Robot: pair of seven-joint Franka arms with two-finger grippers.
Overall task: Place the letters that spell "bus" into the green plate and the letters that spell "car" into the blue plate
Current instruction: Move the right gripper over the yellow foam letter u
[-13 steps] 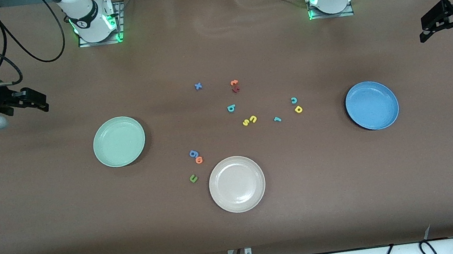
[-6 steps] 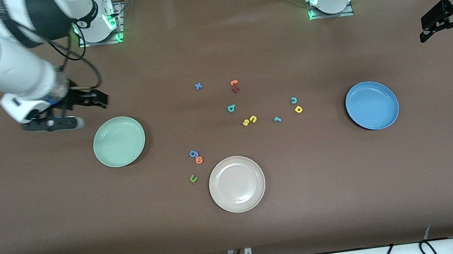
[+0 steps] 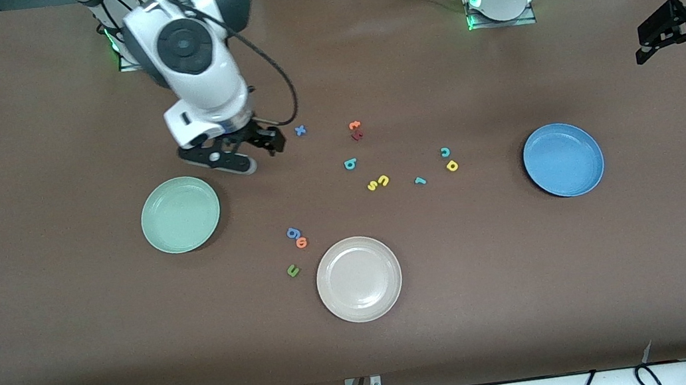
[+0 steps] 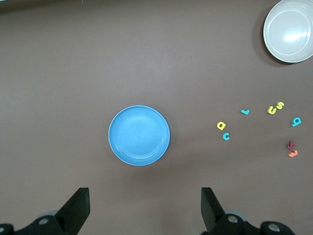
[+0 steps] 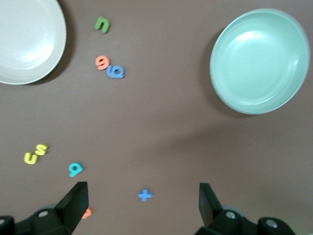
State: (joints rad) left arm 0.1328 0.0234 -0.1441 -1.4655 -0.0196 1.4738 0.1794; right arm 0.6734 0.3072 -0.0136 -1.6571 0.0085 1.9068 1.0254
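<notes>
Overhead, the right gripper (image 3: pixel 256 147) hung spread wide and empty over bare table, between the green plate (image 3: pixel 180 214) and a blue cross (image 3: pixel 300 130). Teal "b" (image 3: pixel 350 164), yellow "u" (image 3: pixel 383 180) and "s" (image 3: pixel 373 185) lay mid-table; "c" (image 3: pixel 445 152), "a" (image 3: pixel 452 166), "r" (image 3: pixel 420 180) sat at nine o'clock from the blue plate (image 3: pixel 563 159). At the left arm's end of the table the left gripper (image 3: pixel 670 36) waited, spread and empty.

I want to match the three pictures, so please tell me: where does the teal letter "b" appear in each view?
Front view: the teal "b" lies mid-table, just farther from the camera than the yellow "s" and "u" pair.
Left wrist view: near the picture's edge, beside that pair.
Right wrist view: beside that pair.
Shared landmark: the yellow pair.
</notes>
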